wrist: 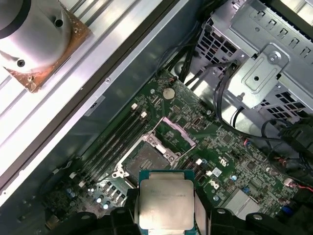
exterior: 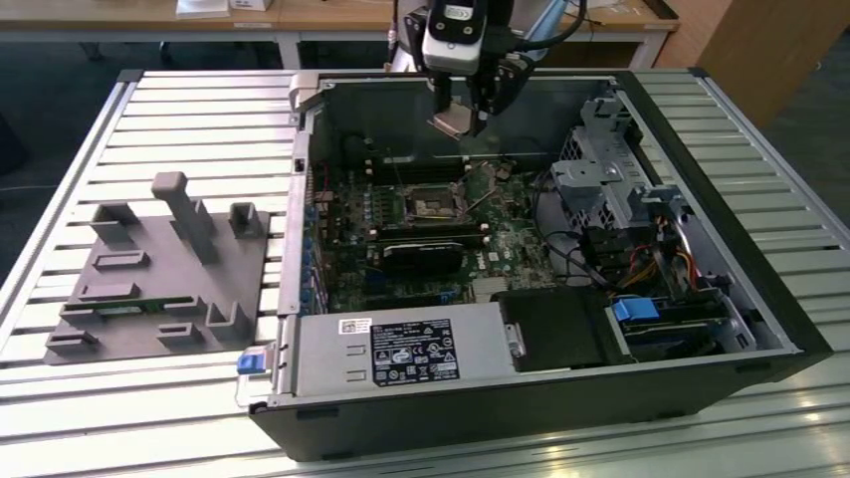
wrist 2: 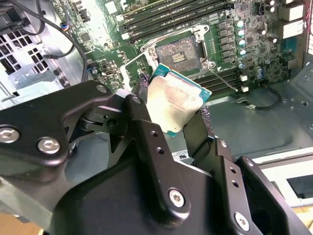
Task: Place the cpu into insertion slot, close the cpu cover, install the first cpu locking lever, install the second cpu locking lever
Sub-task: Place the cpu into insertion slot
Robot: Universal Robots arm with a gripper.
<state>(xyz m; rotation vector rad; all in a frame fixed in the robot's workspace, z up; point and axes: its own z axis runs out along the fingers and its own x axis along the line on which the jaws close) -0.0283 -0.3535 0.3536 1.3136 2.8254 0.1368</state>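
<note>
Black gripper (wrist 2: 173,107) fingers (wrist 2: 146,122) are clamped on the edges of the cpu (wrist 2: 176,103), leaving its face bare. It is held well above the insertion slot (wrist 2: 177,53), touching nothing.

The exterior view looks down from afar on the computer case (exterior: 465,423), gripper (exterior: 463,118) at twelve o'clock; both wrist views look closely down, sharing the insertion slot (wrist 2: 178,53) (wrist: 146,159).

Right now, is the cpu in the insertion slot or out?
Out. The gripper holds the cpu in the air between its fingers; the insertion slot sits empty.
</note>
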